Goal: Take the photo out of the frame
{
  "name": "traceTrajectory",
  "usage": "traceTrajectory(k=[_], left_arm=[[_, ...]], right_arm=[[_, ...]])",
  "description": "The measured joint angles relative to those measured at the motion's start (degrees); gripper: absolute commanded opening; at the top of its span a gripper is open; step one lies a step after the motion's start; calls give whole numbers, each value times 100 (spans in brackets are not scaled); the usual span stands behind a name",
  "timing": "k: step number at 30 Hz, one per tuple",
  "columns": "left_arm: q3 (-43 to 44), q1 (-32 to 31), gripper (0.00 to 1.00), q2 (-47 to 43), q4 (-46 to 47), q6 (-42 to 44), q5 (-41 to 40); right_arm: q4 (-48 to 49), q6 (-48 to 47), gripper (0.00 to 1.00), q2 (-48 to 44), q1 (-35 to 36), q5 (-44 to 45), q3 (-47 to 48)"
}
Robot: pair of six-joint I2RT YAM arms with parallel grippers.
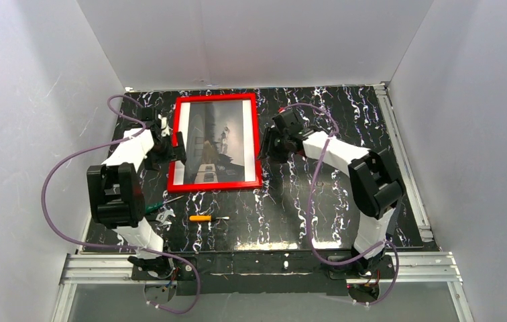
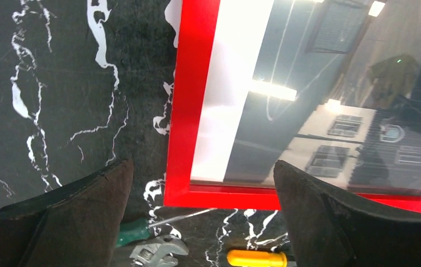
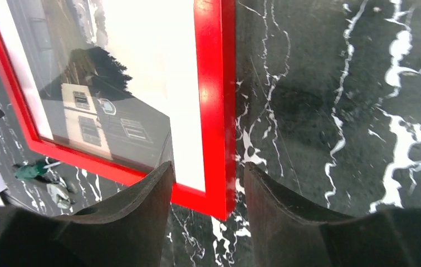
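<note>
The red frame (image 1: 215,184) lies flat, face up, on the black marbled table, with the photo (image 1: 214,141) inside it: a dim grey scene with white strips along both long sides. My left gripper (image 1: 170,144) hovers open at the frame's left edge; in the left wrist view its wide-spread fingers (image 2: 202,167) bracket the near-left corner of the frame (image 2: 197,83) and photo (image 2: 319,128). My right gripper (image 1: 267,144) is at the right edge. In the right wrist view it (image 3: 208,166) straddles the right rail of the frame (image 3: 215,83) near the near corner, jaws apart with a gap, beside the photo (image 3: 102,83).
A green-handled screwdriver (image 1: 159,204), a small grey wrench (image 1: 165,216) and a yellow-handled screwdriver (image 1: 204,218) lie just in front of the frame's near edge. White walls close in the table on three sides. A metal rail runs along the right edge.
</note>
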Motion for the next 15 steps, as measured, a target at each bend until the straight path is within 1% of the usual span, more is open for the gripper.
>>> traceTrajectory(k=[3,7,13,14,15], left_arm=[[44,0,92,321,46,197,15],[267,0,91,793,-7,363,87],[516,0,89,1132,-111,437,149],[553,0,88,1167,-140,439,160],[590,0,85,1198,-166,439,168]], right_arm=[[57,-76,56,295,83,46,144],[48,-162,52,708,131,70,446],[-33,-271,41,1086,267,476,820],[-48,-271,40,1099,280,525,828],[-81,-271,39,1108,304,570,831]])
